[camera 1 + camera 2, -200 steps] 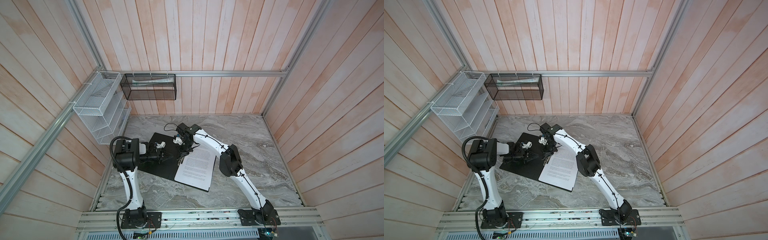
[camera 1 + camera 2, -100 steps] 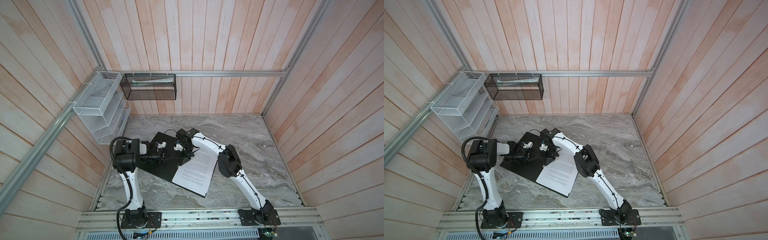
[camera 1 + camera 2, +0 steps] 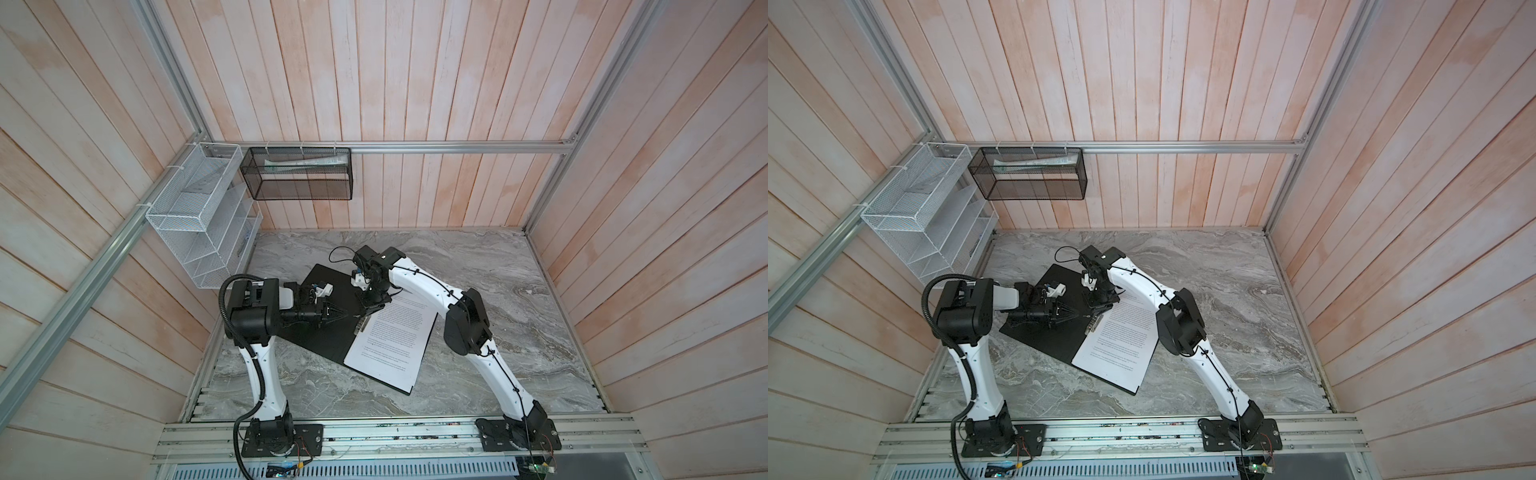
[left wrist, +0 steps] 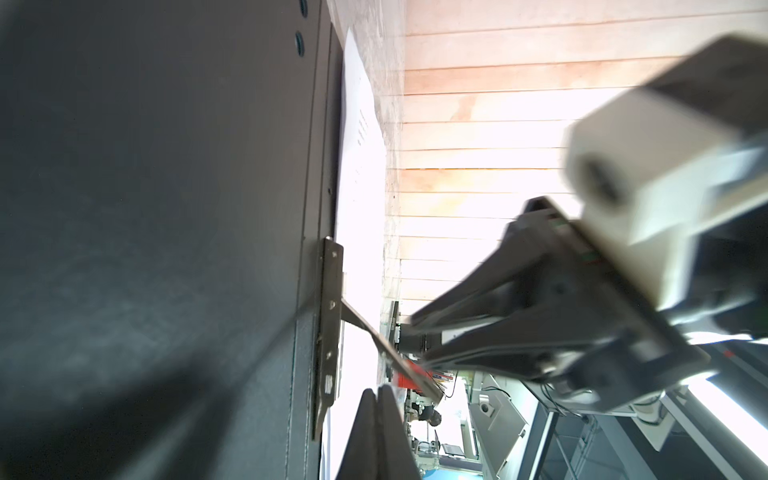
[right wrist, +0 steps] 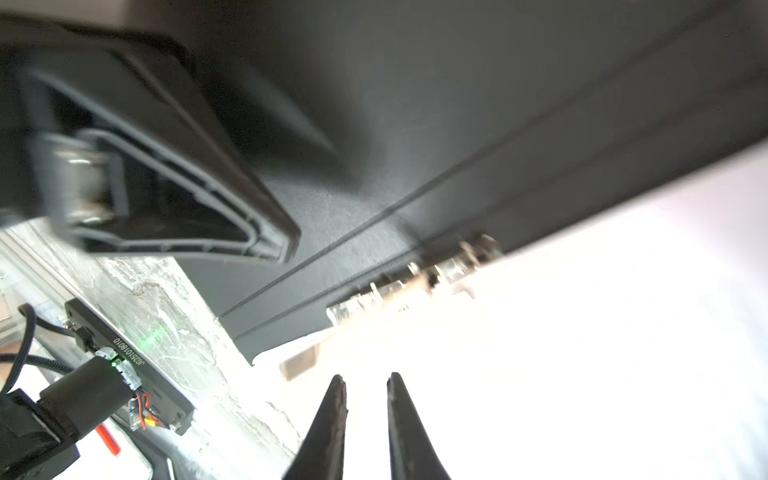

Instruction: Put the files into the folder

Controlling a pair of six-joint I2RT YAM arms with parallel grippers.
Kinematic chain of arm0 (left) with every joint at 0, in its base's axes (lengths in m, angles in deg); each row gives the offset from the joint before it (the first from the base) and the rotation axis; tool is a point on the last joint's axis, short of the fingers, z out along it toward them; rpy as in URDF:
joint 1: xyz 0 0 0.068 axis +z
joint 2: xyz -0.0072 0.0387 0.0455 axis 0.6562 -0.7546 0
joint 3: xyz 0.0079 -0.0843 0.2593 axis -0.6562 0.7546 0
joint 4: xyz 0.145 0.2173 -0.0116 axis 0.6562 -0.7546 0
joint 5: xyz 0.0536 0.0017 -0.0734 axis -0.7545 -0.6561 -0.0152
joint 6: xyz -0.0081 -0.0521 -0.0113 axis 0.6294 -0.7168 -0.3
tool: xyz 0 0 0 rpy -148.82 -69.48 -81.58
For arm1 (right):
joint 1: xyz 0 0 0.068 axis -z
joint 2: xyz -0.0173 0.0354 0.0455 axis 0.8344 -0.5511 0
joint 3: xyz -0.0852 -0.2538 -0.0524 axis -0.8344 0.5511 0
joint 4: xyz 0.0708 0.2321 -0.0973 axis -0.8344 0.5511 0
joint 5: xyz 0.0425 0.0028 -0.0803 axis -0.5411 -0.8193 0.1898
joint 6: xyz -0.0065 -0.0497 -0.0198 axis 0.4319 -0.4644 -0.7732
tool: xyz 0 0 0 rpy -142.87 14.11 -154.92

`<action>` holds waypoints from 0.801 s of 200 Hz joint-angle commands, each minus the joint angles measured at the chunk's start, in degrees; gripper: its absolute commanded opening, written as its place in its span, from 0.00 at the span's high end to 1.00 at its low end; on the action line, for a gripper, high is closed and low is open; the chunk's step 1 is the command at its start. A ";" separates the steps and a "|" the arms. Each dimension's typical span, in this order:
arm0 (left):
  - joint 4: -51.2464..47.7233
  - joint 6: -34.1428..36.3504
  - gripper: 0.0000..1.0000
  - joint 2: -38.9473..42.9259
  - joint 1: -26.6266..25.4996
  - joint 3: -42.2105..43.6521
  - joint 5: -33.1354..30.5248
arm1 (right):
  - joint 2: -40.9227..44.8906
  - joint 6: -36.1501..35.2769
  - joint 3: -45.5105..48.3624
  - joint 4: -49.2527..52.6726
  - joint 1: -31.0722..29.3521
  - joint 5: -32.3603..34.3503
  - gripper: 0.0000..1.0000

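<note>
White wire rack (image 3: 195, 220) and black mesh basket (image 3: 301, 191) hang just beside each other; marbled tabletop (image 3: 498, 270) below.

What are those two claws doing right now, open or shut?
Left claw: closed, nothing visibly held.
Right claw: slightly open, empty, above the files.

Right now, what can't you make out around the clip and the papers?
- Print on the files: too small in both top views, washed out in the right wrist view.
- Whether the sheets sit under the spine clip: too small in both top views, glare in the right wrist view.
- The folder outside: face down, hidden.
</note>
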 commanded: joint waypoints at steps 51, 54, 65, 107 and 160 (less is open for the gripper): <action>-9.10 7.01 1.00 12.03 -0.33 -4.47 -10.15 | 33.87 19.95 43.41 -18.62 4.74 3.38 0.73; -9.88 7.47 1.00 12.20 -0.23 -4.92 -10.26 | 35.13 20.75 46.21 -20.23 4.91 2.51 0.72; -12.35 9.11 1.00 12.65 0.36 -6.69 -10.60 | 39.53 23.70 55.78 -25.99 5.44 -0.52 0.72; -12.61 9.13 1.00 12.67 1.97 -8.76 -13.78 | 51.58 32.43 77.79 -40.13 6.35 -3.84 0.71; -11.73 8.25 1.00 11.95 2.24 -7.53 -13.35 | 53.72 33.85 84.80 -42.11 8.33 -3.69 0.68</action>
